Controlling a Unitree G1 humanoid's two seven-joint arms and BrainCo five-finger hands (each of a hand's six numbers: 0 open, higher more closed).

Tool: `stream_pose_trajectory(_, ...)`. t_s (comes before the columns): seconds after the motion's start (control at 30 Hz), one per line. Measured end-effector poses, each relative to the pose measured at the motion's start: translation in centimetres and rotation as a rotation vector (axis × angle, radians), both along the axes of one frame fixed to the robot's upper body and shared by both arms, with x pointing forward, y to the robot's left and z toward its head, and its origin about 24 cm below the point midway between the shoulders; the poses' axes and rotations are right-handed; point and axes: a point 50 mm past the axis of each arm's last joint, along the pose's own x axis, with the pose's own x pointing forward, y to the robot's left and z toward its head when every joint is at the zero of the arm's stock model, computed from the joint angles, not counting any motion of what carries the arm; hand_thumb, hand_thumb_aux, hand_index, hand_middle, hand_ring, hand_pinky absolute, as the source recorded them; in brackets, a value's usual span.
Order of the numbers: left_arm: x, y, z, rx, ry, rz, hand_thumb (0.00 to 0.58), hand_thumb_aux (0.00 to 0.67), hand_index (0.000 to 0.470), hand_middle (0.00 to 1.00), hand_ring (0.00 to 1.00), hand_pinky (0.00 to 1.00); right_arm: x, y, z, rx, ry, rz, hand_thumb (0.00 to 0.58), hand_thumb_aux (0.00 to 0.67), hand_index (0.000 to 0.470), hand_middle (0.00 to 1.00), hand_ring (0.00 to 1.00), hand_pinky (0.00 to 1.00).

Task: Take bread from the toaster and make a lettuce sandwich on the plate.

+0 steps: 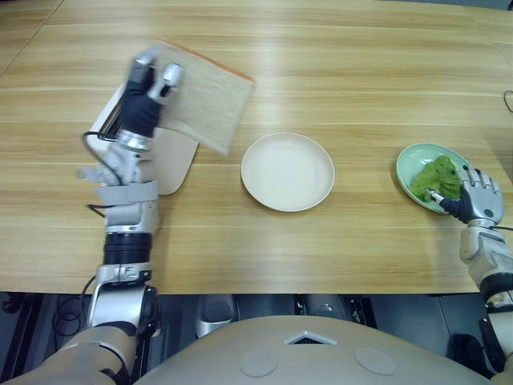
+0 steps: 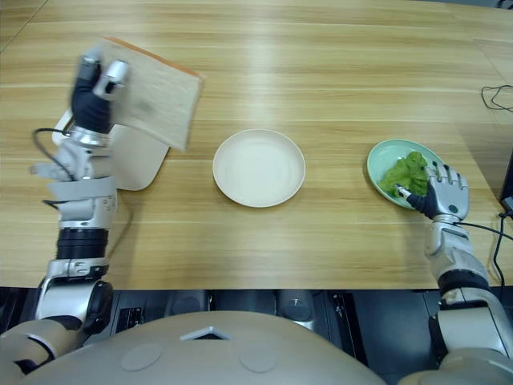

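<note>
Taking the plate [image 1: 287, 171] as the centre of the clock; the right hand [image 1: 478, 200] is nearest, at about 4 o'clock, close to the front edge of the wooden desk [image 1: 321, 64]; it rests against the near rim of a green dish [image 1: 401, 167] and touches the lettuce [image 1: 437, 178] heaped inside; this hand is open, not closed on any of the lettuce; the dish sits at 3 o'clock from the plate, well apart from it, and the lettuce is a dark green clump filling the right part of the dish; the plate itself is round, pale cream and bare, lying flat in the middle of the desk; at 9 o'clock, near the plate but not touching it, is the white toaster [image 1: 176, 160], partly covered by the left forearm that comes up from 7 o'clock; farther back, at about 10 o'clock, the left hand [image 1: 148, 84] is raised above the toaster and clasped around one edge of a slice of bread [image 1: 207, 100]; the bread is large, pale with a brown crust along its far edge, held tilted, its lower corner hanging toward the desk between toaster and plate; beyond it the desk runs on to 12 o'clock
</note>
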Motion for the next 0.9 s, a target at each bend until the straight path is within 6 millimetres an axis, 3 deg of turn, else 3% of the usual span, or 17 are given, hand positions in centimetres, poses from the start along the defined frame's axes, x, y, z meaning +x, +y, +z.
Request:
stream_pose_trajectory(0.3,3.7,-4.8,-6.6,0.013,0.365,-0.091,0.580,0.670,0.460,1.00,1.00,1.00,0.7,0.1,-0.3,-0.006,0.031,-0.006,0.436,0.336,0.231,0.00,0.00,0.00)
stream_pose_trajectory(0.57,4.1,-7.2,-10.2,0.149,0.555,-0.142,0.580,0.665,0.456,1.00,1.00,1.00,0.8,0.3,-0.5,0.013,0.024,-0.010,0.480,0.391,0.269,0.00,0.00,0.00)
stream_pose_trajectory(0.6,3.9,-7.5,-10.7,0.174,0.572,-0.153,0.564,0.557,0.382,1.00,1.00,1.00,0.8,0.4,-0.6,0.014,0.024,-0.007,0.508,0.434,0.298,0.00,0.00,0.00)
stream_pose_trajectory(0.73,3.1,-8.5,-12.3,0.289,0.625,-0.204,0.542,0.499,0.343,1.00,1.00,1.00,0.9,0.5,-0.6,0.015,0.016,0.003,0.540,0.494,0.339,0.00,0.00,0.00)
stream_pose_trajectory(0.77,2.9,-8.8,-12.5,0.317,0.623,-0.216,0.493,0.410,0.281,0.95,0.95,0.95,0.9,0.6,-0.5,0.015,0.011,0.006,0.547,0.510,0.350,0.00,0.00,0.00)
stream_pose_trajectory(0.8,2.8,-9.0,-12.5,0.346,0.611,-0.225,0.462,0.368,0.253,0.93,0.93,0.93,0.9,0.6,-0.5,0.016,0.006,0.009,0.561,0.549,0.377,0.00,0.00,0.00)
stream_pose_trajectory(0.87,2.6,-9.3,-12.8,0.403,0.598,-0.238,0.355,0.252,0.173,0.90,0.90,0.90,0.9,0.7,-0.5,0.018,-0.005,0.015,0.580,0.667,0.458,0.00,0.00,0.00)
stream_pose_trajectory(0.9,2.5,-9.4,-13.1,0.426,0.598,-0.238,0.355,0.252,0.173,0.90,0.90,0.90,0.9,0.7,-0.5,0.017,-0.015,0.019,0.580,0.667,0.458,0.00,0.00,0.00)
